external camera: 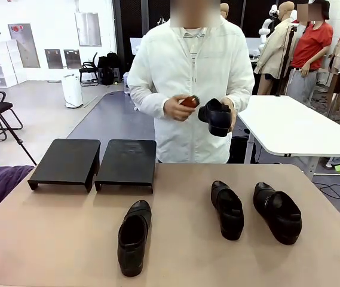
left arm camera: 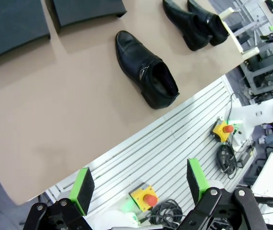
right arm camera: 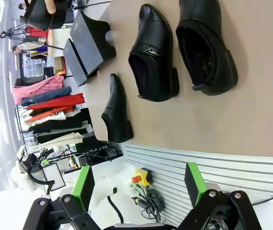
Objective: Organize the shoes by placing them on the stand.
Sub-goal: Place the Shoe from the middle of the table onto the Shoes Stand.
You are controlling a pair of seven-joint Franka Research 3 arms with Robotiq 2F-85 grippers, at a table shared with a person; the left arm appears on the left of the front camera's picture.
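Front camera faces across the table [external camera: 50,239]; both wrist cameras overlook the same shoes [left arm camera: 146,69].

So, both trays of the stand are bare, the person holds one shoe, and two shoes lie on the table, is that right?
Not two: three shoes lie on the table, as the front view shows: one near the middle, two on the right. The rest holds: both trays bare, one shoe in the person's hands.

In the left wrist view, the two flat black sloped trays [left arm camera: 11,24] are cut off by the top and left edges, and the toes of two black leather slip-on shoes [left arm camera: 184,24] are clipped by the top edge. The small reddish-brown object [external camera: 189,102] held in the person's hand [external camera: 174,109] cannot be identified.
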